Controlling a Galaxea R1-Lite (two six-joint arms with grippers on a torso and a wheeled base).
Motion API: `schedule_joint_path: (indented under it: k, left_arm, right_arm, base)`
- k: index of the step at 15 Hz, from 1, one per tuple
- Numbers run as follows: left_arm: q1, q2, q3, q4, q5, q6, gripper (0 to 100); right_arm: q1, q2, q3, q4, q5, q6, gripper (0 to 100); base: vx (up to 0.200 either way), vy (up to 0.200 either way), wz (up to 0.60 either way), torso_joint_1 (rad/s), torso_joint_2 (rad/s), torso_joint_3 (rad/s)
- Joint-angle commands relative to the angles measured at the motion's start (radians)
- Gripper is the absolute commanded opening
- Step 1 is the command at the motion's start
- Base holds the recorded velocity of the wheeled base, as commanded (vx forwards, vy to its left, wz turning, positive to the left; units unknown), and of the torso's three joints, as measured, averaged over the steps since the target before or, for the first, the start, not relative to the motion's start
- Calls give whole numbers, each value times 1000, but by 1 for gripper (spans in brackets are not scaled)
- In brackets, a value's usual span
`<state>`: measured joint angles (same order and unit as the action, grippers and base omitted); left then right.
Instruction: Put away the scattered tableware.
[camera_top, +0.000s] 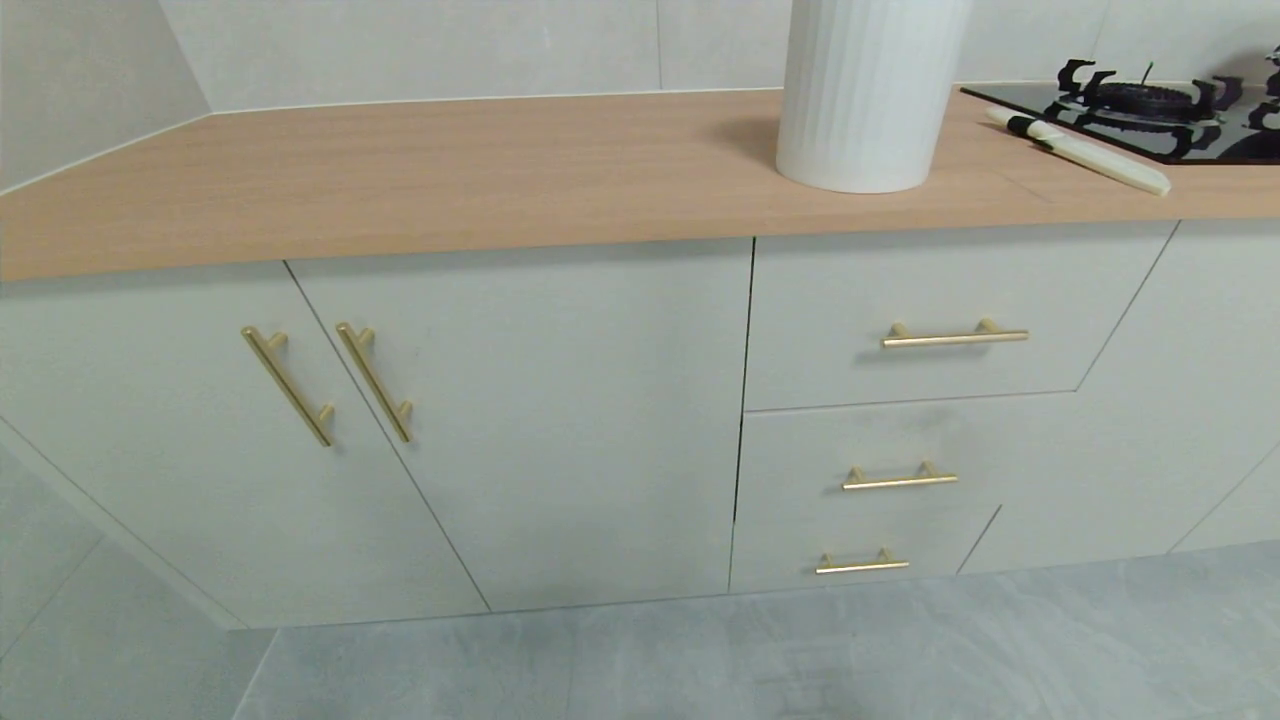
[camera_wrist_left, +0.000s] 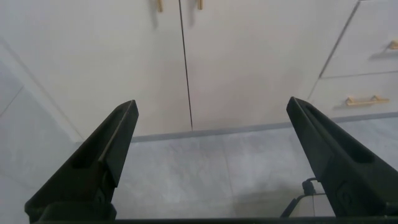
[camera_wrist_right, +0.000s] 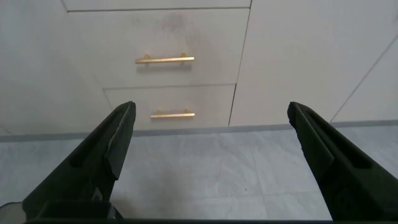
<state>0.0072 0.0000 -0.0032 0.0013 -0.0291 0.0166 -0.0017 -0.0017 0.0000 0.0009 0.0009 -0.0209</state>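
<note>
Counts first. 1 knife-like utensil (camera_top: 1080, 152), white w/ a black band near its far end. It lies flat on the countertop (camera_top: 400, 180) at the right, along the near edge of the hob (camera_top: 1150, 125) & just right of the ribbed container (camera_top: 865, 95). Can't tell if it touches the hob. 1 ribbed container: white, upright on the countertop, its top cut off by the frame. 1 hob: black glass, gas, w/ black pan supports, set into the counter at far right.

Below the counter there are 2 cabinet doors, left door (camera_top: 150, 450) & right door (camera_top: 560, 420). Each has 1 gold bar handle, left handle (camera_top: 287, 385) & right handle (camera_top: 374, 381), either side of the seam. To the right are 3 stacked drawers: top drawer (camera_top: 820, 300), middle drawer (camera_top: 790, 450), bottom drawer (camera_top: 780, 560). Each has 1 horizontal gold handle, & all are shut.

2 grippers, 2 dark fingers each. Left gripper (camera_wrist_left: 211, 107): fingers spread wide, released, low over the floor (camera_top: 700, 660), facing the door seam. Right gripper (camera_wrist_right: 211, 109): fingers likewise spread wide, released, low, facing the middle & bottom drawers. Both are well apart from the utensil up on the counter.

Surface & room: the countertop is light-brown wood grain. Cabinet fronts are pale grey. The floor is large grey tiles, & the wall (camera_top: 450, 50) behind is pale grey tile.
</note>
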Motion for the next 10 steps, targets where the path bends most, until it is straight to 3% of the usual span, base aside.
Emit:
schedule_joint_path:
  k: [1,5,10]
  left_arm:
    - [0,2,2,-1,0,0,100]
    - [0,2,0,-1,0,0,100]
    - [0,2,0,-1,0,-1,100]
  right_arm:
    - [0,2,0,1,1,-1,100]
    - [0,3,0,1,-1,-1,100]
    - [0,3,0,1,-1,-1,100]
  base:
    - [200,0,0,-2,-7,2]
    - [200,0,0,0,-1,4]
    - [0,0,0,0,0,0]
